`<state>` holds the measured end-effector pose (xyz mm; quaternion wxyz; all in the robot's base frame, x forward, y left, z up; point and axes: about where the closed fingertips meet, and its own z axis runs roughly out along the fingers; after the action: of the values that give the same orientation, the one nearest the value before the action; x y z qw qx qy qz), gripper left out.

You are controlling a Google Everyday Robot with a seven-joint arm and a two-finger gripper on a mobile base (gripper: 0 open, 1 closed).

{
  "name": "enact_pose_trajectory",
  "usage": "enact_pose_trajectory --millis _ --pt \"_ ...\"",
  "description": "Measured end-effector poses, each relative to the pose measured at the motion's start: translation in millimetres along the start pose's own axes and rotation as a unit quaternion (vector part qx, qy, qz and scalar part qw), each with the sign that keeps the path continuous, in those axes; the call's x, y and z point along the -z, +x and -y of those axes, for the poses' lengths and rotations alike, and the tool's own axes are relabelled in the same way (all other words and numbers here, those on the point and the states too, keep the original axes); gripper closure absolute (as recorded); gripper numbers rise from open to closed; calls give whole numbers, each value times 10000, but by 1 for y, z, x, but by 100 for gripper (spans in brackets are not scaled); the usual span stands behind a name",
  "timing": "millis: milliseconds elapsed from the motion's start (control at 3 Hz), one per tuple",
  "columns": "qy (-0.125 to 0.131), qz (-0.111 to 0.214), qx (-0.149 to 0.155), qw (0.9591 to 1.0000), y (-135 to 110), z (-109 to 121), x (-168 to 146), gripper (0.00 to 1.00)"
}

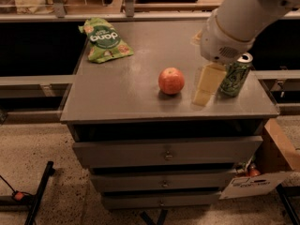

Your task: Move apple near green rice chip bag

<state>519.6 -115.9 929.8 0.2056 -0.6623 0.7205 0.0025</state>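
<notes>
The apple (171, 80) is round and red-orange. It sits on the grey cabinet top (136, 93), a little right of the middle. The green rice chip bag (104, 46) lies flat at the back left corner of the top, well apart from the apple. My gripper (205, 89) hangs from the white arm (243, 18) that reaches in from the upper right. It is just right of the apple, low over the top, between the apple and a green drink can (236, 74). It holds nothing.
The green drink can stands upright near the right edge of the top. The cabinet has drawers (166, 152) below. A cardboard box (276, 161) sits on the floor at the right. A shelf rail (140, 17) runs behind the cabinet.
</notes>
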Motion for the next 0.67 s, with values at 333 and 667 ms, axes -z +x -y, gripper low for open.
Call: enact_pose_trajectory --millis 333,667 --pt "-61 107 196 9997 -31 16 -36 0" --pt "-144 35 70 9999 -41 35 -72 0"
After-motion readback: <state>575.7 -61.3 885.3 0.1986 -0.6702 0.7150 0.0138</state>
